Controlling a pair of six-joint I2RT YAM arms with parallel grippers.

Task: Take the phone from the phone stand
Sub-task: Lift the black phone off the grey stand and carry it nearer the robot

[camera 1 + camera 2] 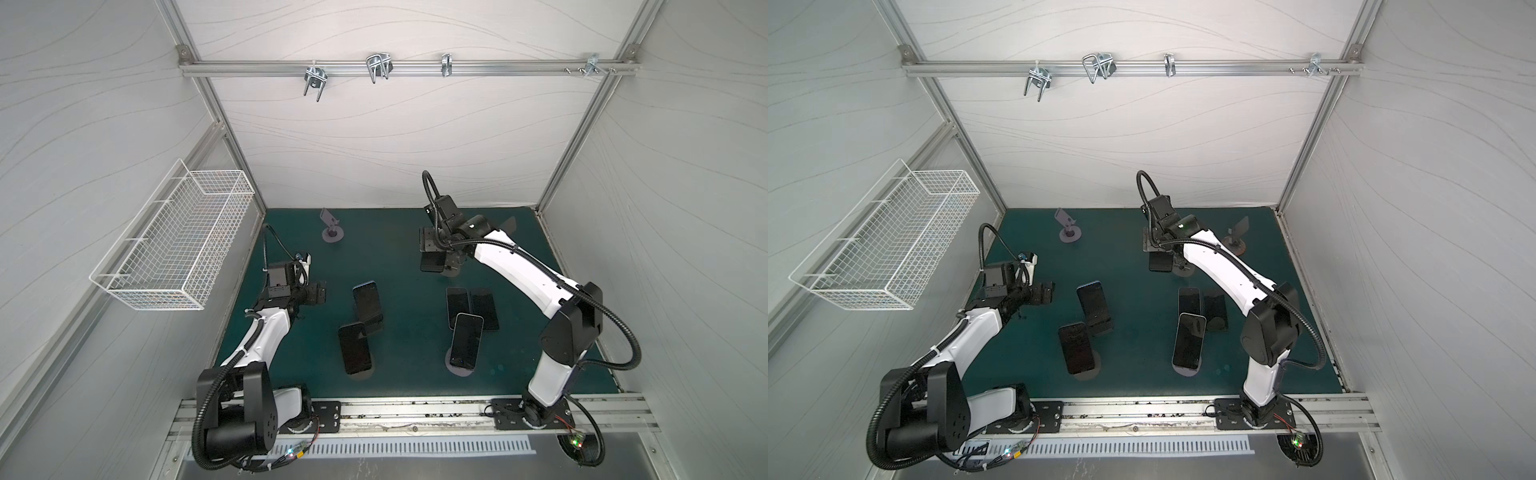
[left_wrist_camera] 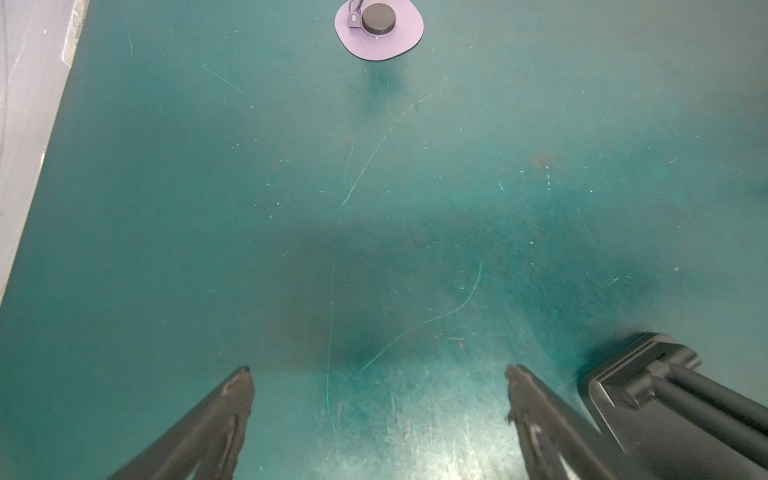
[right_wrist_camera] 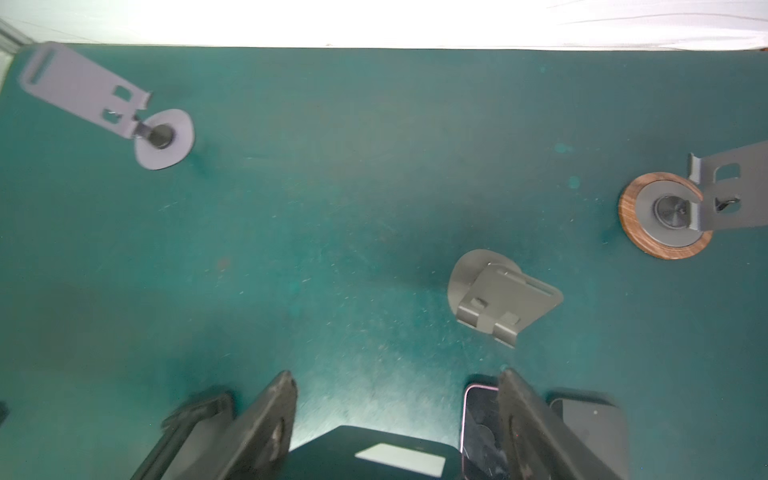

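Observation:
My right gripper (image 1: 434, 254) (image 3: 395, 374) is at the back of the green mat, shut on a dark phone (image 1: 432, 264) (image 3: 365, 455) that spans the gap between its fingers. The phone hangs just left of an empty grey phone stand (image 1: 452, 271) (image 3: 498, 299) and is clear of it. My left gripper (image 1: 318, 294) (image 2: 378, 369) is open over bare mat on the left with nothing between its fingers. Three more dark phones lean on stands nearer the front (image 1: 360, 349) (image 1: 368, 305) (image 1: 465, 345).
An empty purple stand (image 1: 330, 227) (image 3: 124, 112) is at the back left. A wood-rimmed stand (image 1: 1236, 237) (image 3: 665, 212) is at the back right. Two dark phones (image 1: 471, 306) lie side by side mid-right. A white wire basket (image 1: 178, 241) hangs on the left wall.

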